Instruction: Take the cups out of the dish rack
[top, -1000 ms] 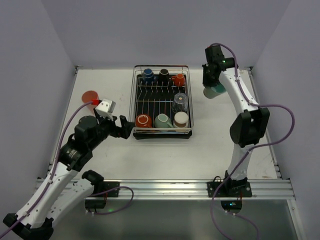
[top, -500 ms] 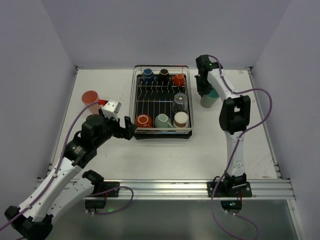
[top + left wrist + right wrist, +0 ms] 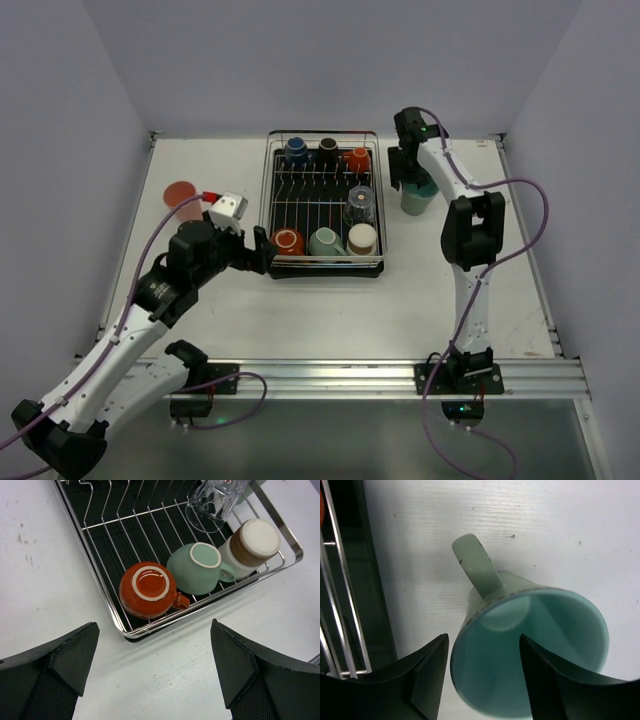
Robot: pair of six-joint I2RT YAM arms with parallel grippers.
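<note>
White tabletop (image 3: 330, 310) carries the dish rack (image 3: 315, 195), with cups left in it. A tall green cup (image 3: 540, 630) stands upright just right of the rack, its rim straddled by the parted, unclamped right gripper (image 3: 484, 640). The left gripper (image 3: 154, 626) hovers spread wide near the red cup (image 3: 148, 588) at the rack's near-left corner.

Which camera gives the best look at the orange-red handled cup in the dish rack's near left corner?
Left wrist: the orange-red handled cup sits large and unobstructed, upside down, base ring and handle clear. Top external shows it small, past the left gripper. Right wrist does not show it.
</note>
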